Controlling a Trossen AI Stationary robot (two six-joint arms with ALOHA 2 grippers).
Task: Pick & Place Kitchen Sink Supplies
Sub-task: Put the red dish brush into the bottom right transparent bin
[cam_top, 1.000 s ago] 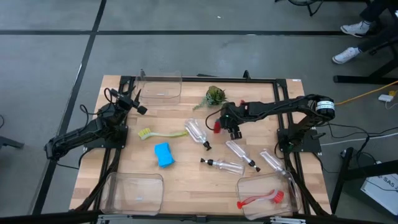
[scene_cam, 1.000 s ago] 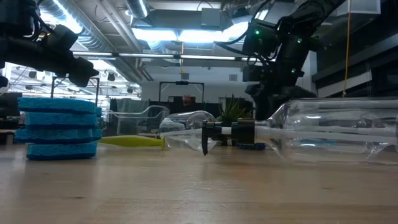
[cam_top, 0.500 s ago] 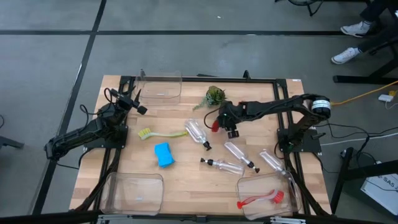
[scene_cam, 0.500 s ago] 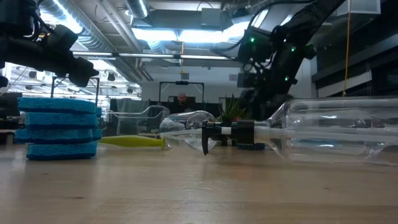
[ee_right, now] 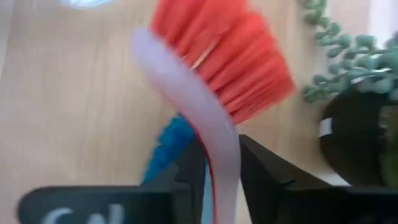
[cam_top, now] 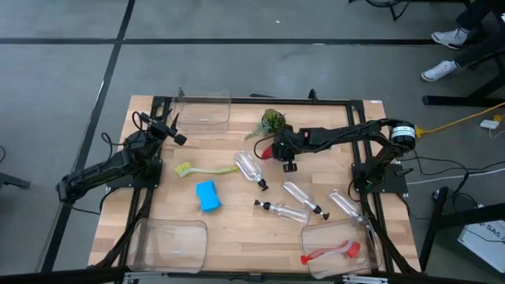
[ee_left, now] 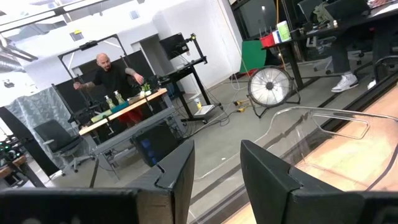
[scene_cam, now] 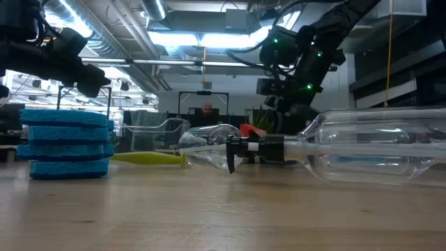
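Red brush (ee_right: 217, 74): pale handle clamped between the right end effector's (cam_top: 278, 150) two fingers, which are closed on it, red bristle head sticking out past them. From overhead this sits centre frame, upper middle of the counter (cam_top: 237, 229), just below the small green plant (cam_top: 272, 121). A blue brush (ee_right: 166, 149) lies directly under the red one in the right wrist view.

Left end effector (cam_top: 175, 136): parked at the upper left of the counter, up off the surface, fingers partly apart, nothing between them. A clear bin (cam_top: 203, 110) stands just beyond it.

Yellow-green brush (cam_top: 203, 169) lies left of centre; blue sponge (cam_top: 207, 195) just below it.

Four clear bottles with black pumps, all lying down:
- one (cam_top: 250, 168) centre, just left of the right end effector
- one (cam_top: 281, 210) lower centre
- one (cam_top: 304, 196) right of centre
- one (cam_top: 346, 206) further right

Second red brush (cam_top: 331, 252) lies inside the lower right bin (cam_top: 309, 237). Another bin (cam_top: 166, 244) at lower left.

A person (ee_left: 112, 78) stands at a bench in the room behind.
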